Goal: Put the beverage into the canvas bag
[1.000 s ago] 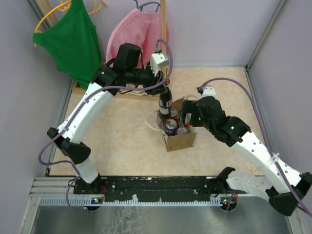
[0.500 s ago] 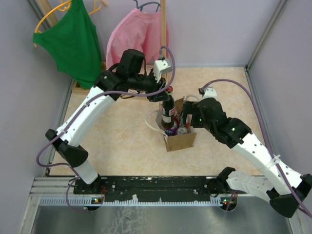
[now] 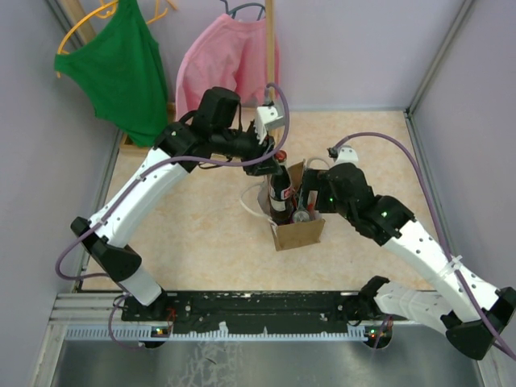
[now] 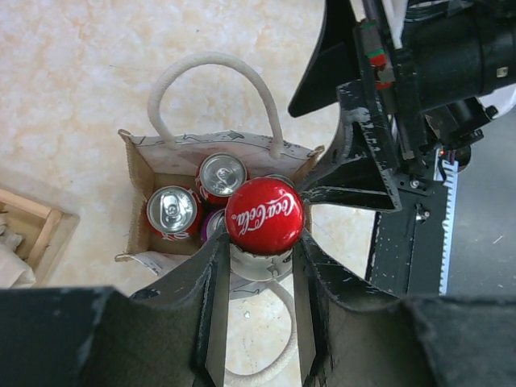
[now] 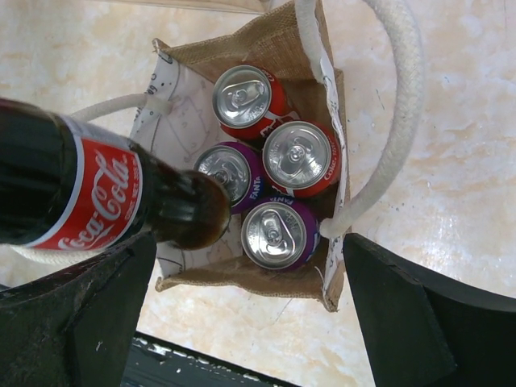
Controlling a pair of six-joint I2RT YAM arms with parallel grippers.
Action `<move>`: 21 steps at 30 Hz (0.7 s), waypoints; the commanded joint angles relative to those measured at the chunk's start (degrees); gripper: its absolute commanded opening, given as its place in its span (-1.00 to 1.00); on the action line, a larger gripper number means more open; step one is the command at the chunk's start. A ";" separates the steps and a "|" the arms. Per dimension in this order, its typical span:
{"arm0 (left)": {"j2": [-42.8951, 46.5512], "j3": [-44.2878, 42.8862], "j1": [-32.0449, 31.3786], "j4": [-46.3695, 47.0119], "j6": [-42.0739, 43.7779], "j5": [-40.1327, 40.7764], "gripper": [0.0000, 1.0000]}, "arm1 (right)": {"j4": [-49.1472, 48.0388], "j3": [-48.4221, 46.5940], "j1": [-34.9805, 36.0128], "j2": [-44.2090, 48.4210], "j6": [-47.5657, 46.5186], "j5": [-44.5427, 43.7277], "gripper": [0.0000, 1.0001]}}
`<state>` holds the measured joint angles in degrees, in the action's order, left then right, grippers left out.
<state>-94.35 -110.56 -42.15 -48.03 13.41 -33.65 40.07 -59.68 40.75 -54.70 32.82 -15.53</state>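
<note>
We see lavender walls (image 3: pixel 363 48) enclosing a beige marbled desk (image 3: pixel 201 242); a green top (image 3: pixel 121 72) and a pink top (image 3: pixel 218 68) hang behind.

A green sleeveless top (image 3: pixel 121 68) is hung on a yellow hanger (image 3: pixel 85 20) at the far left, and a pink garment (image 3: pixel 218 68) is hung beside it against a lavender wall (image 3: pixel 363 48). A pale wooden frame (image 3: pixel 141 147) is set below them on the beige marbled tabletop (image 3: pixel 201 226).
</note>
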 commanded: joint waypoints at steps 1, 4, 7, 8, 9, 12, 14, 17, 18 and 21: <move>5.01 0.04 -1.23 7.30 -1.40 -4.85 -1.00 | -1.15 -0.04 -0.50 0.89 0.58 -0.20 0.98; 5.37 0.57 -1.73 7.14 -1.67 -5.58 -1.00 | -0.64 0.16 -0.50 0.99 0.79 -0.16 0.98; 5.78 1.32 -2.37 6.96 -1.79 -6.00 -1.00 | -0.57 0.52 -0.50 1.46 0.98 -0.16 0.98; 5.90 1.64 -2.59 6.86 -1.79 -6.13 -1.00 | -0.46 0.61 -0.48 1.52 1.08 -0.21 0.98; 6.04 1.96 -2.78 6.89 -1.76 -6.16 -1.00 | -0.44 0.68 -0.50 1.69 1.21 -0.20 0.98; 6.43 3.27 -3.32 6.90 -1.60 -6.16 -1.00 | -0.37 0.92 -0.50 1.98 1.45 -0.14 0.98; 6.65 4.09 -3.53 7.02 -1.31 -6.08 -1.00 | -0.27 0.96 -0.49 2.05 1.47 -0.15 0.98; 6.95 5.55 -3.77 7.10 -1.13 -6.14 -1.00 | -0.13 1.06 -0.50 2.27 1.58 -0.12 0.98; 7.04 6.06 -3.81 7.21 -0.96 -6.09 -1.00 | -0.07 1.06 -0.50 2.31 1.57 -0.19 0.98; 7.57 8.21 -3.98 7.91 -0.65 -5.93 -1.00 | 0.22 1.05 -0.50 2.53 1.61 -0.18 0.98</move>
<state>-90.91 -103.26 -45.30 -45.65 13.37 -35.16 41.43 -58.48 40.71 -53.65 33.74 -15.51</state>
